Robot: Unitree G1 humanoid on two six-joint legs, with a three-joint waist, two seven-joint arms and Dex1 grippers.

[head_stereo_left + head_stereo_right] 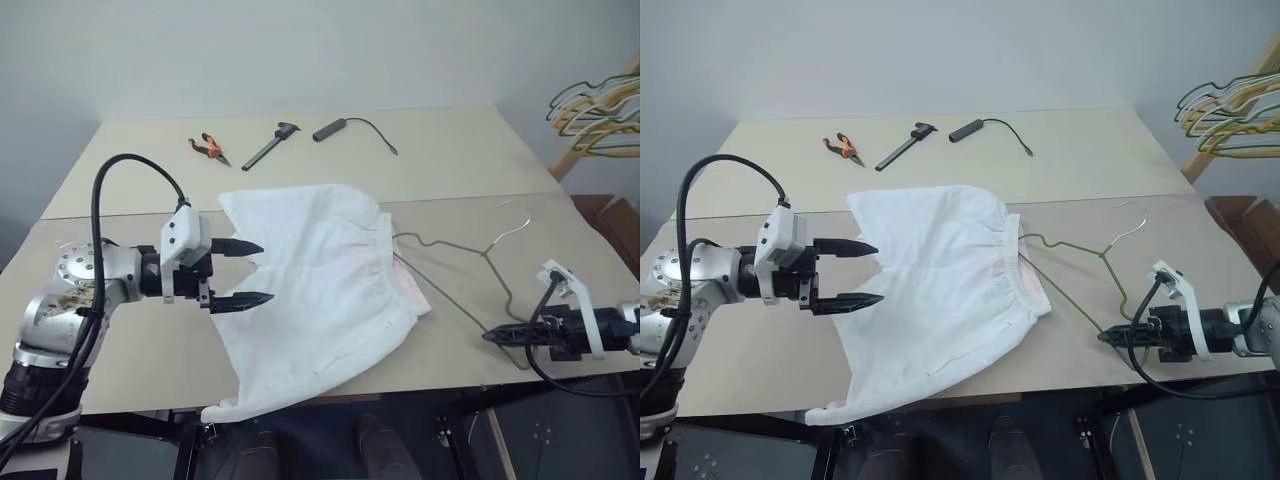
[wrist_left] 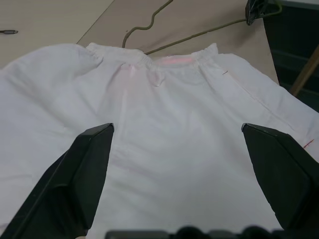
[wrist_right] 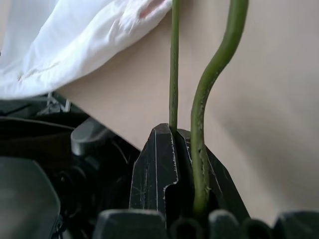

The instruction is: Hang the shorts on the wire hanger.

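The white shorts [image 1: 320,285] lie spread on the table [image 1: 450,165], waistband to the right with pinkish-red lining showing, and one leg droops over the front edge. The wire hanger [image 1: 445,243] lies right of them, its left end reaching into the waistband and its hook [image 1: 515,225] pointing to the back right. My left gripper [image 1: 266,272] stands open at the shorts' left edge, its fingers [image 2: 84,169] spread above the cloth with nothing between them. At the front right, my right gripper [image 1: 488,337] is shut on the hanger's right corner; two wire strands [image 3: 174,74] run out from its fingers.
At the back of the table lie orange-handled pliers [image 1: 208,148], a black tool [image 1: 272,145] and a black stick with a cable [image 1: 340,128]. A bunch of yellowish and grey hangers [image 1: 600,105] hangs at the far right, a cardboard box [image 1: 610,215] below it.
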